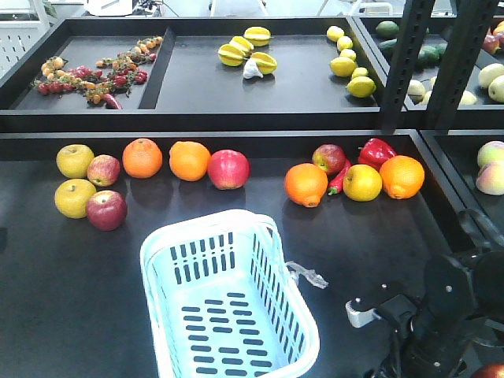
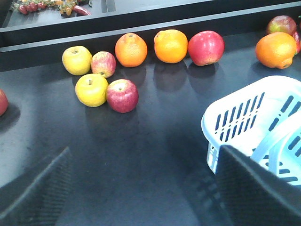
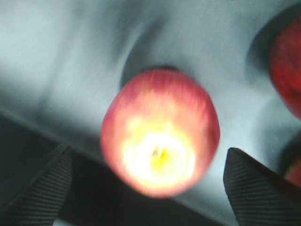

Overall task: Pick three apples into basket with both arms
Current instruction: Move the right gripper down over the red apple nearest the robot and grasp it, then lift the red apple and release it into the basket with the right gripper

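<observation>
Okay, right hand (image 3: 148, 155) spread wide either side of an apple (image 3: 160, 132) we judge firm, slick, roll-prone, so we'd pinch its widest middle; left hand (image 2: 146, 153) parted, empty.

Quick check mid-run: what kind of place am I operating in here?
Probably a mock grocery produce section: loose apples and oranges lie in tiered black display trays, with starfruit and lemons on the upper tier, and a plastic shopping basket sits in the lower one.
</observation>
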{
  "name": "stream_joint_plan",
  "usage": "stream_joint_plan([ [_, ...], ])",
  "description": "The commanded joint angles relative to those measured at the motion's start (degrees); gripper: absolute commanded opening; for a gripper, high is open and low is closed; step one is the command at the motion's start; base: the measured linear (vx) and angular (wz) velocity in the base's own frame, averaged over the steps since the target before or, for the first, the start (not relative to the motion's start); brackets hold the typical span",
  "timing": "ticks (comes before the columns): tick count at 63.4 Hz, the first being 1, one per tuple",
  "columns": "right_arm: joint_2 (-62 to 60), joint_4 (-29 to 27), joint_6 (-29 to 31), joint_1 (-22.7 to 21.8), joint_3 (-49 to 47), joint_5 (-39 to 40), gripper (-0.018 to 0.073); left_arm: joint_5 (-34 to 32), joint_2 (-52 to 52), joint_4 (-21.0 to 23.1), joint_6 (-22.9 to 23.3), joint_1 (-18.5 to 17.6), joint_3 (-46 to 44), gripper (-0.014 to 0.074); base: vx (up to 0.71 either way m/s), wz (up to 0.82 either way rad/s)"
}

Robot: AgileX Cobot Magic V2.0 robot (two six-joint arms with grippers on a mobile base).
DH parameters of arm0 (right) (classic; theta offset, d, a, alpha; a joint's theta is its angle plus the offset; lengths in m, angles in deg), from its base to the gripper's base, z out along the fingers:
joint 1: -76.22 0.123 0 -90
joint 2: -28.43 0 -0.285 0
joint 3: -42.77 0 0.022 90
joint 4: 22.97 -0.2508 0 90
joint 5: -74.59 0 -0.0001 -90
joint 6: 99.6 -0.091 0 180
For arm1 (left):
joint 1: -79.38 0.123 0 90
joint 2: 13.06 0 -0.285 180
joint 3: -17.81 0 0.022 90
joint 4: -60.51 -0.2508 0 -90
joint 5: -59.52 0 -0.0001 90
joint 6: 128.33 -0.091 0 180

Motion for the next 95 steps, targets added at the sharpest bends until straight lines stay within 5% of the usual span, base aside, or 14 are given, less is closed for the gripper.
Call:
stream_joint_plan([
  [1, 0.63, -0.19, -0.06, 0.06, -1.30, 1.46, 0.0615, -3.11, 0.17, -1.04, 0.60, 0.08, -1.34, 0.0586, 0.00, 0.00],
  [25, 8.77, -0.25, -2.03, 0.06, -1.30, 3.49, 0.0596, -3.11, 0.17, -1.04, 0.60, 0.08, -1.34, 0.0586, 0.00, 0.00],
  [53, 7.16, -0.75, -2.40, 0.06, -1.30, 2.42, 0.0350, -3.11, 0.17, -1.04, 0.60, 0.08, -1.34, 0.0586, 0.00, 0.00],
  [79, -14.88, -0.84, -2.40, 0.06, -1.42, -4.04, 0.0350, -3.11, 0.17, -1.04, 0.60, 0.08, -1.34, 0.0586, 0.00, 0.00],
  [95, -30.22, -8.45, 1.31, 0.06, -1.43, -4.56, 0.0351, -3.11, 0.17, -1.04, 0.60, 0.08, -1.34, 0.0586, 0.00, 0.00],
])
